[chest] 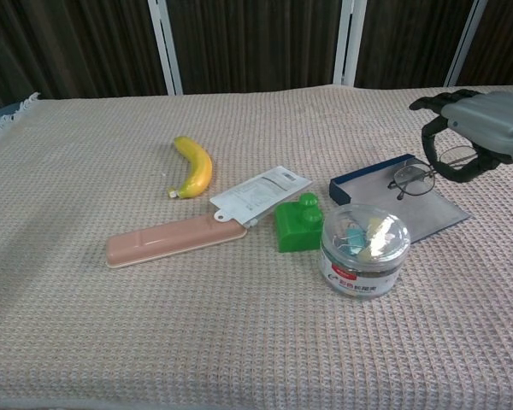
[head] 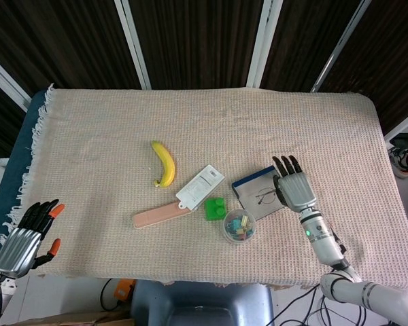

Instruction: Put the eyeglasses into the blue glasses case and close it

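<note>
The blue glasses case (head: pixel 247 184) (chest: pixel 368 180) lies open on the cloth at front right, its grey lining showing. My right hand (head: pixel 296 188) (chest: pixel 476 130) hovers just above its right part and pinches the thin-framed eyeglasses (head: pixel 266 197) (chest: pixel 421 176), which hang tilted over the lining. Whether the glasses touch the case I cannot tell. My left hand (head: pixel 24 236) shows only in the head view, off the table's front left corner, with its fingers spread and nothing in it.
A clear tub of clips (head: pixel 239 227) (chest: pixel 363 250) stands just in front of the case, with a green block (head: pixel 215 208) (chest: pixel 296 225) to its left. Further left lie a white packet (head: pixel 201 185) (chest: pixel 262 191), a pink case (head: pixel 160 214) (chest: pixel 174 240) and a banana (head: pixel 164 164) (chest: pixel 194 167).
</note>
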You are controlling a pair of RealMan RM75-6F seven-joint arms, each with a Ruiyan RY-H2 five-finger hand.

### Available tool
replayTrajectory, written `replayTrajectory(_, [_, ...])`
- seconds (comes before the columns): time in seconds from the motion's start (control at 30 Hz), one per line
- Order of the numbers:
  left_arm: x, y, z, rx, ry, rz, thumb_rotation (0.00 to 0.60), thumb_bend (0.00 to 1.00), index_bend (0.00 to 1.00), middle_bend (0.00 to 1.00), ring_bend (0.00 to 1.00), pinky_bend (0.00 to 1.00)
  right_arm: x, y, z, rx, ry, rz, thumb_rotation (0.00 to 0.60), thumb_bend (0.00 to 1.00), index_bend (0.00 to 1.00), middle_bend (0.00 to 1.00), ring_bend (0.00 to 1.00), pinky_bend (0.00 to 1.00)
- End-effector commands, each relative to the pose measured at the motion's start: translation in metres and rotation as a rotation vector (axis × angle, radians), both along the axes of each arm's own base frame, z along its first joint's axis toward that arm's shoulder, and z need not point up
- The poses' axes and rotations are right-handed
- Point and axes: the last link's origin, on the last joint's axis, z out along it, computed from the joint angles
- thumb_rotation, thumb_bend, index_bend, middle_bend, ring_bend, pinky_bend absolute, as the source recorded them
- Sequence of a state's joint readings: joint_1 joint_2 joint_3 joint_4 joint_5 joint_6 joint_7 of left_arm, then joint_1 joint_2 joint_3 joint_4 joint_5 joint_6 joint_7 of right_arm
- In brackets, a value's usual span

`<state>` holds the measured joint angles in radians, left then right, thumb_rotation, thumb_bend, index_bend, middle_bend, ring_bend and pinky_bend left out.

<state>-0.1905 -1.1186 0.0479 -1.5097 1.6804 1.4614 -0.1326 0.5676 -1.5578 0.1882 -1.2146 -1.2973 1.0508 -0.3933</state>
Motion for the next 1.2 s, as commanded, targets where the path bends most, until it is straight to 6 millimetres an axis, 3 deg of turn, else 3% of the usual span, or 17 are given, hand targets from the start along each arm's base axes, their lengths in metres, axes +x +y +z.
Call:
replayTrajectory(0.03, [0.000, 0.001, 0.000, 0.000, 0.001, 0.004, 0.600, 0.46, 0.00, 0.00, 0.00, 0.04, 0.009, -0.014, -0.013, -0.010, -0.001, 0.036, 0.600, 0.59, 0.71, 0.17, 0.00, 0.00])
replayTrajectory(0.57, [0.000, 0.005, -0.002, -0.012, 0.000, 0.015, 0.600, 0.46, 0.00, 0.00, 0.00, 0.04, 0.013, -0.030, -0.060, -0.019, -0.017, 0.091, 0.600, 0.59, 0.71, 0.19, 0.00, 0.00])
replayTrajectory(1.2, [0.001, 0.003, -0.003, -0.028, 0.002, 0.009, 0.600, 0.46, 0.00, 0.00, 0.00, 0.05, 0.009, -0.032, -0.075, -0.041, 0.015, 0.106, 0.600, 0.59, 0.66, 0.20, 0.00, 0.00])
